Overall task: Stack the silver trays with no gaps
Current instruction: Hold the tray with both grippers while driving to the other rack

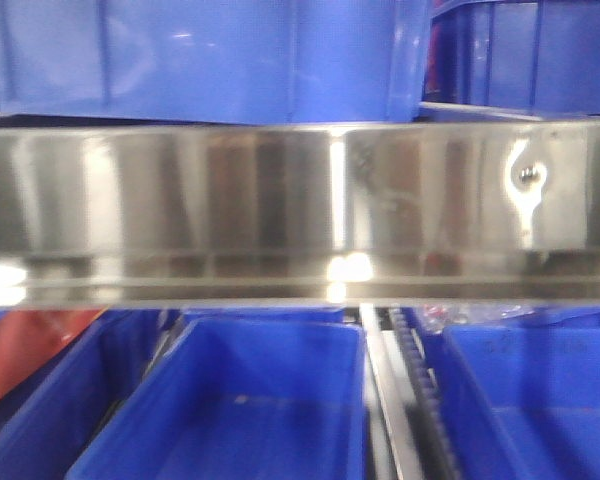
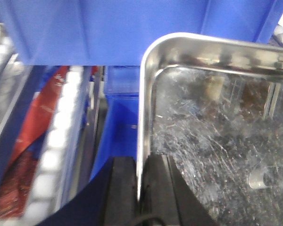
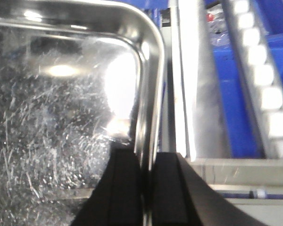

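A scratched silver tray (image 2: 217, 141), opposite rims pinched tight by the left claw (image 2: 140, 188) and right claw (image 3: 146, 188), blue bins (image 2: 108, 28) just ahead.

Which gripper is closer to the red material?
Left. The left gripper clamps the left rim of the tray, with the red material beyond it on that side. The right gripper clamps the opposite rim, a whole tray farther off.
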Tool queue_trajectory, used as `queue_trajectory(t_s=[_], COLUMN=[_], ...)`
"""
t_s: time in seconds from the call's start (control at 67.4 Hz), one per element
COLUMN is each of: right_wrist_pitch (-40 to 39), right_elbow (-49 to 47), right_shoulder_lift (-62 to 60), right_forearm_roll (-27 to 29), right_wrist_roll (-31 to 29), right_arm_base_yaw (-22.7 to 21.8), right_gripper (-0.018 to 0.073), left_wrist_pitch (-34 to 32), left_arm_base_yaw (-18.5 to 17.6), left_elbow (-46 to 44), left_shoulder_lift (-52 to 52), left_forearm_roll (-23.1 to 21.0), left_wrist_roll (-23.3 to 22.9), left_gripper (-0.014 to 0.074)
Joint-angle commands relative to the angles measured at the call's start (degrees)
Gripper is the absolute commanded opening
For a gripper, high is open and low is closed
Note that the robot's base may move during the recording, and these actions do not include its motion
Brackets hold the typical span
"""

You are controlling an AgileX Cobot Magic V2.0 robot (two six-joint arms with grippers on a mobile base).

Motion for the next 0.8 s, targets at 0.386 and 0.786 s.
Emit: queue_trajectory(t_s=[0.386,0.786], right_wrist_pitch=[-2.7,-2.7], right_elbow=[-0.2,-0.2], right_shoulder_lift=[-0.45,-0.45], right_forearm_roll=[-0.49,-0.49], right_wrist_roll=[-0.41,-0.41], right_arm_base_yaw=[0.41,0.41], right_gripper=[-0.0004,-0.0004], left_wrist_pitch=[-2.46,-2.46], left_arm_base_yaw=[-0.22,-0.22], left_elbow=[-0.16,-0.16], left_shoulder_lift=[-0.33,-0.33], left_forearm_roll=[3.48,3.48], left_wrist_roll=[0.03,0.03], left_gripper=[-0.0016,-0.0016])
